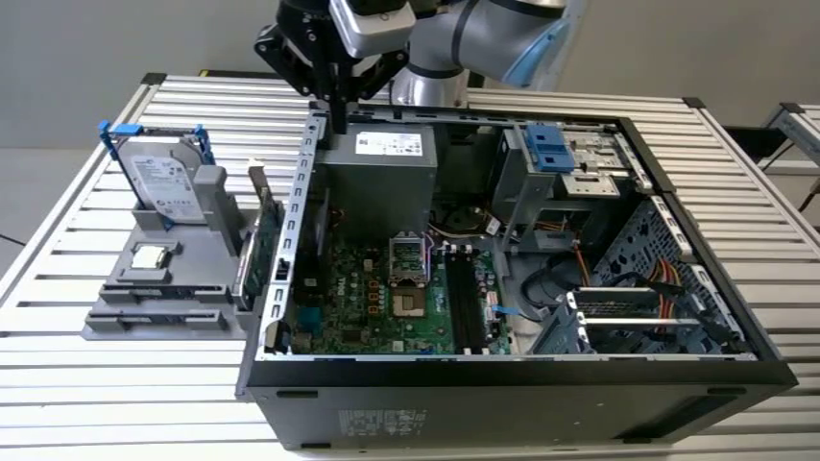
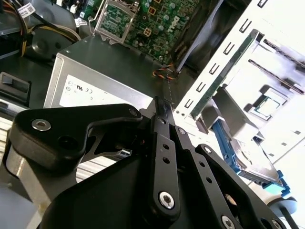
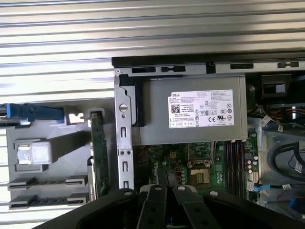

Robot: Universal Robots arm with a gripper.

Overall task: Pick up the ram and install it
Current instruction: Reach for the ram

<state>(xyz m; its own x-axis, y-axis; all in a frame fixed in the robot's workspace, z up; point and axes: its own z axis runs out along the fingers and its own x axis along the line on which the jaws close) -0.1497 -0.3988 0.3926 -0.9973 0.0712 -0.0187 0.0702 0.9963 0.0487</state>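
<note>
While hovering with pincer [image 1: 338,117] pressed together and empty over the rim of the computer case [image 1: 513,408], sits apart from the ram [image 1: 261,248], standing on edge in the grey holder [image 1: 160,322] just beside the case wall.

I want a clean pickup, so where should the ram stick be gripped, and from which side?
Probably pinch the ram stick across its flat faces, mid top edge, coming straight down. It stands on edge in the grey holder, case wall close beside it.
</note>
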